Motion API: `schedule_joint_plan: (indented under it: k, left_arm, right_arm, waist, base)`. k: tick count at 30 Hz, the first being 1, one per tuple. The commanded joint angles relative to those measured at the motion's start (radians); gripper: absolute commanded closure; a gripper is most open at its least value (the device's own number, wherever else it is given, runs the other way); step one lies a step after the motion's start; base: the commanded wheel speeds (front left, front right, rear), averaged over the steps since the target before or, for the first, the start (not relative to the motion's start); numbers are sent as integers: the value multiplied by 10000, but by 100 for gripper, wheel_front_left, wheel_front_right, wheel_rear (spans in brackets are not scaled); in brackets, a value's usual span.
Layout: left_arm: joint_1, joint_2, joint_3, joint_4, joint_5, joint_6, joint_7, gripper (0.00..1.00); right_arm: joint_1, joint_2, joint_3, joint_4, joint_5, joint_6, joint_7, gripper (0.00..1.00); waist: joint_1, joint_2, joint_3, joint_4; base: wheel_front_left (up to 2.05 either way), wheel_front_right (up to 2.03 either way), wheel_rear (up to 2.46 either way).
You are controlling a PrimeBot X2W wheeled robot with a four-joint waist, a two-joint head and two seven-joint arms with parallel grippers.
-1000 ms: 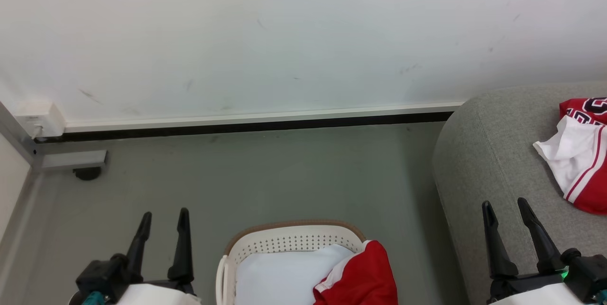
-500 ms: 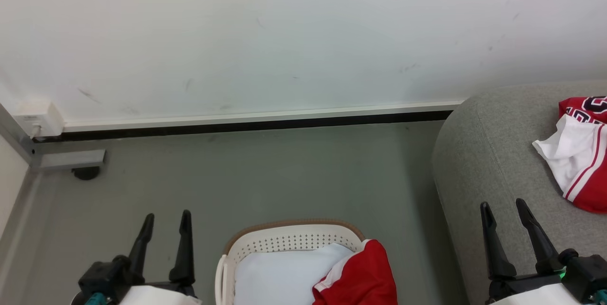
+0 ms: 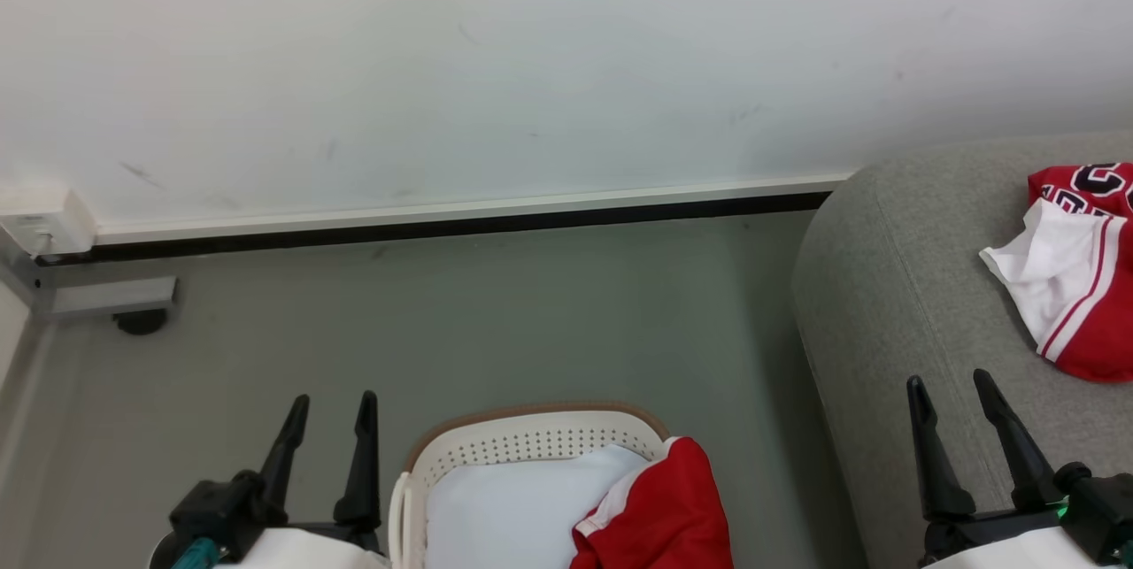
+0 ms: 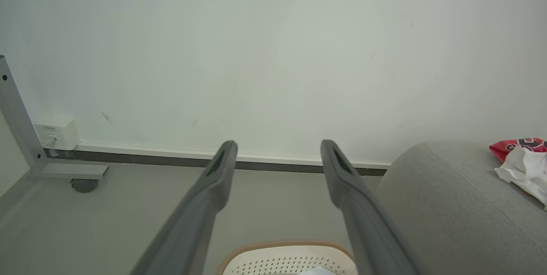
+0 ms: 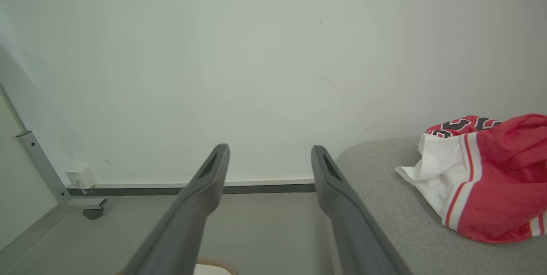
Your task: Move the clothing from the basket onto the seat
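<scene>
In the head view, the delivered jersey (image 3: 1075,286) lies on the seat (image 3: 894,303), well apart from the basket (image 3: 531,414). The basket jersey (image 3: 664,507) drapes over the basket's right rim beside a pale cloth (image 3: 513,507). My left gripper (image 3: 335,398) and right gripper (image 3: 949,379) both hang with fingers spread, holding nothing. The left wrist view looks past spread fingers (image 4: 222,168) to the basket's far rim. The right wrist view shows the delivered jersey on the seat. I judge the task partly done: the basket jersey is yet to move.
</scene>
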Motion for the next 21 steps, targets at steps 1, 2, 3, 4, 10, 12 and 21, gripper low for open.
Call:
schedule_joint_plan:
  k: [1,2,3,4,10,12,21]
  left_arm:
    - [-131,16,-19,73,73,-58,-5,0]
    - [-170,16,-49,133,85,-69,-5,0]
    - [-229,15,-73,186,101,-86,-5,0]
    - [-283,14,-112,246,110,-118,-5,0]
    - [-623,18,-520,1148,117,-221,14,0]
    - [-904,127,-790,1657,102,-257,211,0]
    - [-2433,783,-2339,3188,-534,-337,1602,0]
  right_arm:
    - [-133,-119,-82,34,55,-22,-28,0]
    - [-161,-143,-127,34,39,-22,-29,0]
    - [-175,-159,-167,44,26,-22,-29,0]
    - [-182,-169,-228,44,21,-22,-16,0]
    - [-342,-219,-427,47,36,-22,-15,0]
    - [-439,-239,-455,72,44,-22,-16,0]
    - [-1038,-17,-857,-104,57,-22,-15,0]
  waist:
    - [-1,0,97,-106]
    - [-1,0,149,-161]
    - [-1,0,201,-219]
    - [-1,0,256,-280]
    - [-1,0,702,-778]
    - [-1,0,899,-967]
    - [-1,0,2279,-1900]
  base:
    - [0,0,0]
    - [0,0,0]
    - [0,0,0]
    - [0,0,0]
    - [0,0,0]
    - [0,0,0]
    - [0,0,0]
